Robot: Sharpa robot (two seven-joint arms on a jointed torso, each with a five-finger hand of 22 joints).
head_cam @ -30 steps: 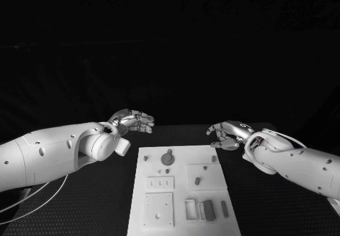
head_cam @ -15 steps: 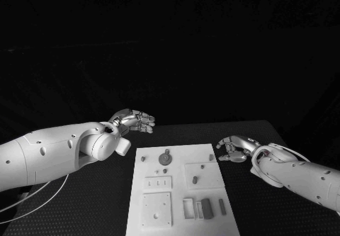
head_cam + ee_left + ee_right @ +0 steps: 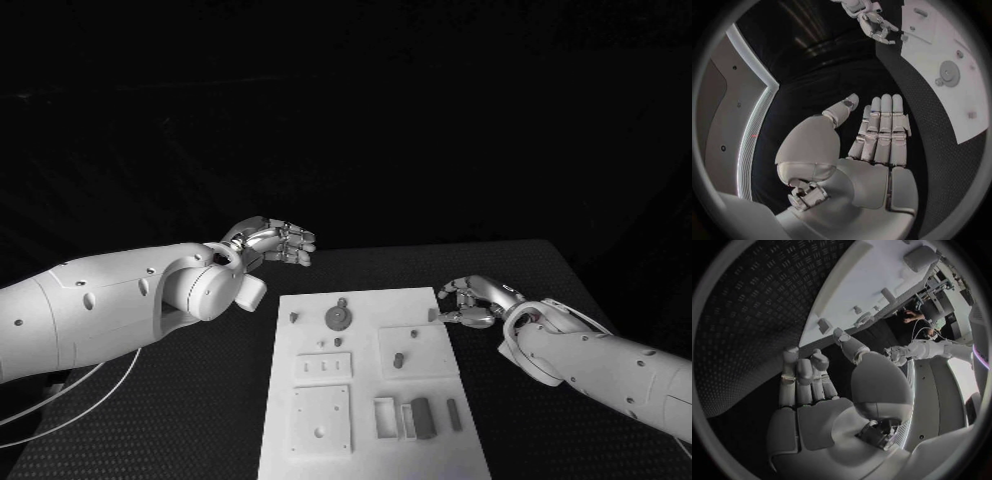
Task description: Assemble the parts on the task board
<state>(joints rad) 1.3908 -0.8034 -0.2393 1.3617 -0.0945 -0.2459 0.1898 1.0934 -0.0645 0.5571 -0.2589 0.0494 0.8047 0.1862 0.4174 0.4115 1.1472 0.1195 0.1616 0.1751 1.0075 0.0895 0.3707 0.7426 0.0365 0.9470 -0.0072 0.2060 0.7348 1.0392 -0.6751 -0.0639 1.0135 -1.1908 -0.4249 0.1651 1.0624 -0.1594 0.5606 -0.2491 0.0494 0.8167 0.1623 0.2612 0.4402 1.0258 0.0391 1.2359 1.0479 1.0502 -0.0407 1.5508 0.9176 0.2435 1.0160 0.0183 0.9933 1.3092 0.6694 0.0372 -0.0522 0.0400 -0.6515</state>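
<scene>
Hovering at the task board [image 3: 369, 400]'s 3 o'clock edge, the right hand [image 3: 469, 303] is curling loosely and holding nothing beside a small peg [image 3: 431, 315], so I'd be pinching it squarely, while the left hand [image 3: 274, 242] is idling, fingers together, empty, at 11 o'clock.

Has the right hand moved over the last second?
Yes. The right hand has drawn back toward the robot along the task board's right edge, from beside its far corner.
</scene>
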